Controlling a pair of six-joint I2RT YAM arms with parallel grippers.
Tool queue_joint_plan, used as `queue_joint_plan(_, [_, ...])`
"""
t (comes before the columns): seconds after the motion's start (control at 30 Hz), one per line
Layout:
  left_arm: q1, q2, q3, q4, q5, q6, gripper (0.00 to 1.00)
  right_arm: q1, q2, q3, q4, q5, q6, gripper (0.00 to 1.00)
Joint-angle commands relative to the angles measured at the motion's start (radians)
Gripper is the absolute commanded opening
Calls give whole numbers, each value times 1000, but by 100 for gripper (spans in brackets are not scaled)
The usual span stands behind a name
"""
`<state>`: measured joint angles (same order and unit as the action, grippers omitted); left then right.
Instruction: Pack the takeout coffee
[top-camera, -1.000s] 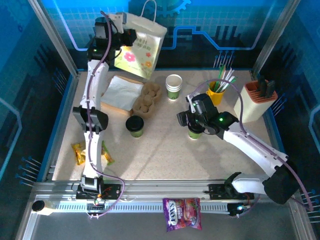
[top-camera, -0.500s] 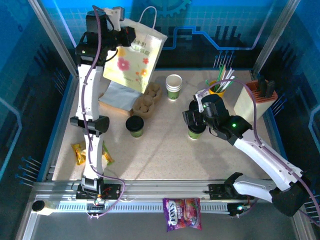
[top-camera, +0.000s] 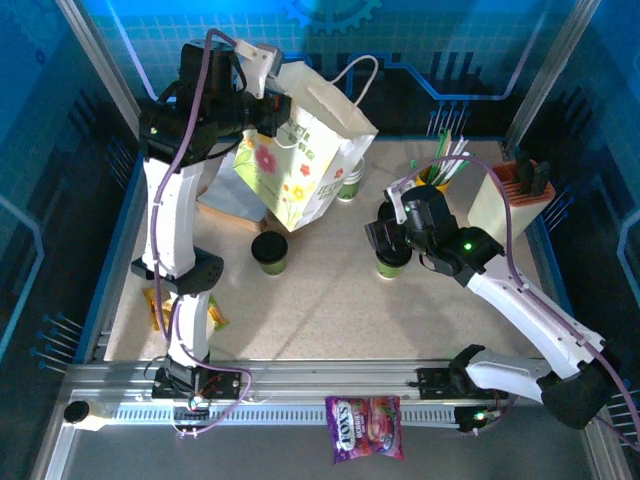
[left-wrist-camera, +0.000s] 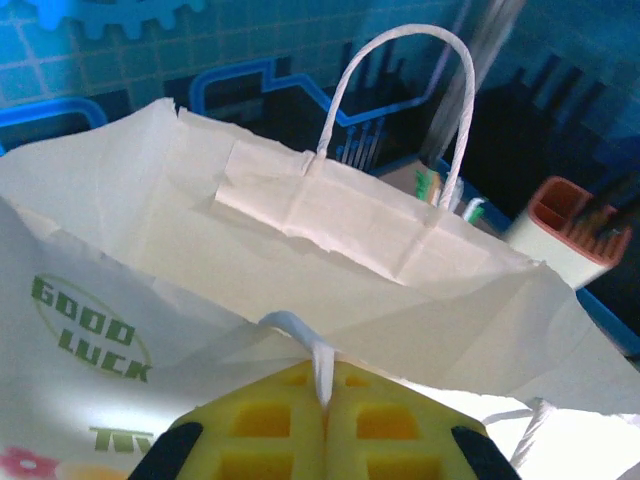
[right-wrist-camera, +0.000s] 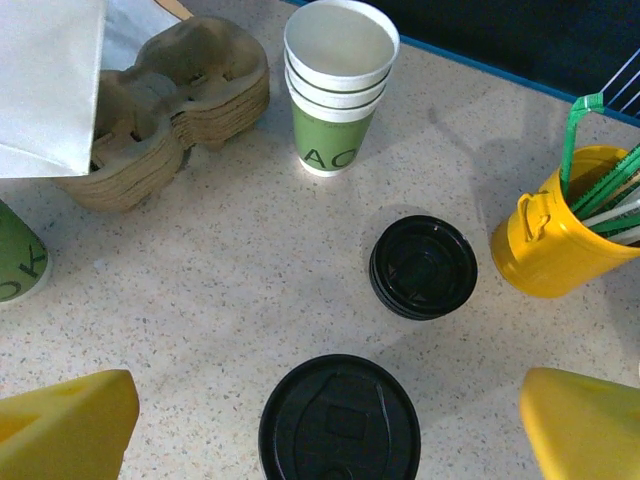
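**Bag held up, both cups on the table**

Upper left: the left gripper (left-wrist-camera: 322, 435) pinches the handle of the tilted flowered paper bag (top-camera: 300, 165). Centre: one lidded cup (top-camera: 269, 251) stands alone. The right gripper (right-wrist-camera: 325, 425), fingers spread wide, hovers well above the second lidded cup (top-camera: 389, 265).

Right gripper (right-wrist-camera: 325, 405) spread wide, yellow fingers (right-wrist-camera: 65, 420) at both bottom corners, clear of black-lidded cup (right-wrist-camera: 340, 425) between them at bottom centre. Just beyond that, stack of black lids (right-wrist-camera: 423, 267) on speckled table (right-wrist-camera: 200, 270). Top centre: nested empty cups (right-wrist-camera: 340, 85), white over green. Right edge: yellow cup of straws (right-wrist-camera: 545, 245). Upper left: stacked cardboard cup carriers (right-wrist-camera: 165, 105), white bag corner (right-wrist-camera: 50, 80) overlapping them. Left edge: green cup (right-wrist-camera: 18, 265), mostly cut off.
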<state>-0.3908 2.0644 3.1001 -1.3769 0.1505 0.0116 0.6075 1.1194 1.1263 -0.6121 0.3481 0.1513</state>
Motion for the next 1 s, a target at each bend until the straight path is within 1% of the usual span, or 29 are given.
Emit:
queue_joint_plan(0.0, [-59, -86, -6, -48, -14, 50, 0, -17, -16, 43, -40, 6, -18, 99])
queue_joint_plan(0.07, [-108, -103, -22, -57, -43, 62, 0, -41, -41, 49, -60, 9, -14, 99])
queue_joint_plan(0.17, [-175, -114, -39, -72, -74, 63, 0, -98, -95, 41, -74, 10, -3, 100])
queue_joint_plan(0.23, [-231, -122, -61, -77, -117, 78, 0, -146, -132, 25, -71, -3, 7, 100])
queue_joint_plan(0.3, [-289, -129, -81, -77, -181, 94, 0, -198, -164, 5, -63, -31, 20, 100])
queue_joint_plan(0.4, [-347, -138, -104, -88, -238, 100, 0, -271, -187, -16, -54, -98, 37, 99])
queue_joint_plan(0.47, [-377, -145, -137, -101, -284, 100, 0, -299, -187, -22, -55, -135, 40, 99])
queue_joint_plan(0.57, [-416, -152, -174, -113, -348, 102, 0, -316, -178, -30, -58, -161, 42, 100])
queue_joint_plan(0.67, [-417, -159, -198, -122, -326, 75, 0, -319, -169, -33, -57, -183, 50, 100])
queue_joint_plan(0.97, [-413, -127, -243, -122, -217, 54, 0, -349, -165, -72, -48, -186, 90, 100])
